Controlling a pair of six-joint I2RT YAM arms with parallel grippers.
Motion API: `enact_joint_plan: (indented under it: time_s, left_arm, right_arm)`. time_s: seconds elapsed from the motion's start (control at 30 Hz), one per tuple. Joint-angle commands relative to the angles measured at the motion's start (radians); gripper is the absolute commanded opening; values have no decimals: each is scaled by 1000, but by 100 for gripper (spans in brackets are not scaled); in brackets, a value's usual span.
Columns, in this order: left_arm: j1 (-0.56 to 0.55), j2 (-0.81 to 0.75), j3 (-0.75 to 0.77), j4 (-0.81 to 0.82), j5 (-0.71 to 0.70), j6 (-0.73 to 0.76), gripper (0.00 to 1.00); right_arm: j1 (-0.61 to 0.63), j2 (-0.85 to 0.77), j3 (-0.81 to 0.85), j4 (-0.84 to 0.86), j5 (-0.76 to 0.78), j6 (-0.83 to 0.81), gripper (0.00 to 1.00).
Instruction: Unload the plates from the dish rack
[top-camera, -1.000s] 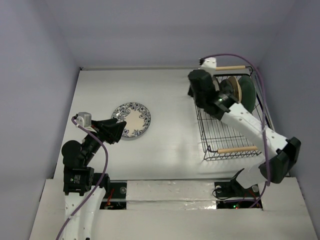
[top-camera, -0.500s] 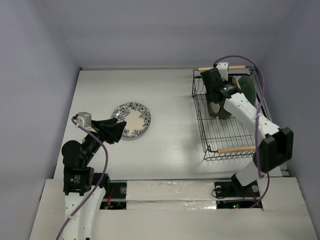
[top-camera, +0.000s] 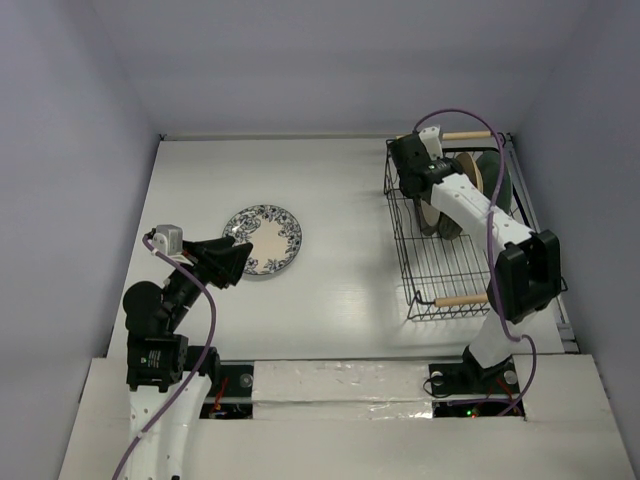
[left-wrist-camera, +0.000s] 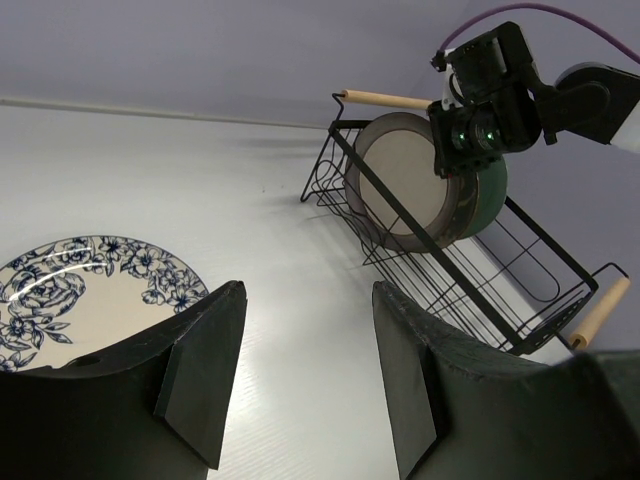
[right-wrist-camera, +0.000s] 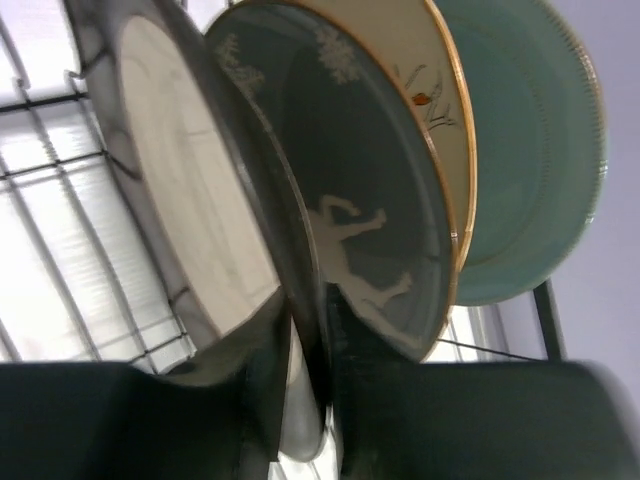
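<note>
The black wire dish rack (top-camera: 440, 270) stands at the right; it also shows in the left wrist view (left-wrist-camera: 470, 290). Four plates stand in its far end. The front one is tan with a dark rim (right-wrist-camera: 190, 200) (top-camera: 442, 218) (left-wrist-camera: 400, 180). Behind it come a dark grey patterned plate (right-wrist-camera: 370, 170), a cream plate and a teal plate (right-wrist-camera: 520, 150) (top-camera: 497, 175). My right gripper (right-wrist-camera: 305, 310) (top-camera: 428, 200) is shut on the rim of the tan plate. The white and blue floral plate (top-camera: 268, 232) (left-wrist-camera: 80, 300) lies flat on the table. My left gripper (left-wrist-camera: 305, 290) (top-camera: 238, 258) is open and empty beside it.
The rack has light wooden handles at its near end (top-camera: 475, 298) and far end (top-camera: 465, 135). Its near half holds no plates. The enclosure walls close in at the left, back and right of the white table (top-camera: 330, 200).
My right arm has folded in over the rack's far end and its gripper has come down onto the front plate's rim. The left arm and the floral plate have not moved.
</note>
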Motion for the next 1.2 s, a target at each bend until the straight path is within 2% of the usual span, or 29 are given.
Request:
enact_joint_plan:
  time_s: [0.0,0.07,0.13,0.7,0.87,1.0,1.1,1.13,1.17]
  left_arm:
    - [5,-9,1,40,15,11,50]
    - [5,-9,1,40,16,11,50]
    - [5,-9,-1,43,16,11,50]
    - [5,-4,-1,45,18,9,50]
    - [5,0,-1,45,18,8,50]
    - [5,0,-1,45,21,8,50]
    - [5,3,-3,46,19,5,50]
    - [5,4,-3,48,19,6,50]
    - [5,5,-4,46,18,5,50]
  right_arm:
    - [-6,20,28,26,43,-7,19]
    - [-6,14,48,10,60,6,7]
    - [-6,-6,65,6,88,10,0]
    - [34,-245,203,47,206,-52,0]
    - [64,-332,229,33,214,-17,0]
    - [130,-438,192,102,155,16,0]
    - [224,-494,129,205,-17,86,0]
    - [248,-495,96,229,-173,120,0]
    - [257,-485,77,287,-246,187,0]
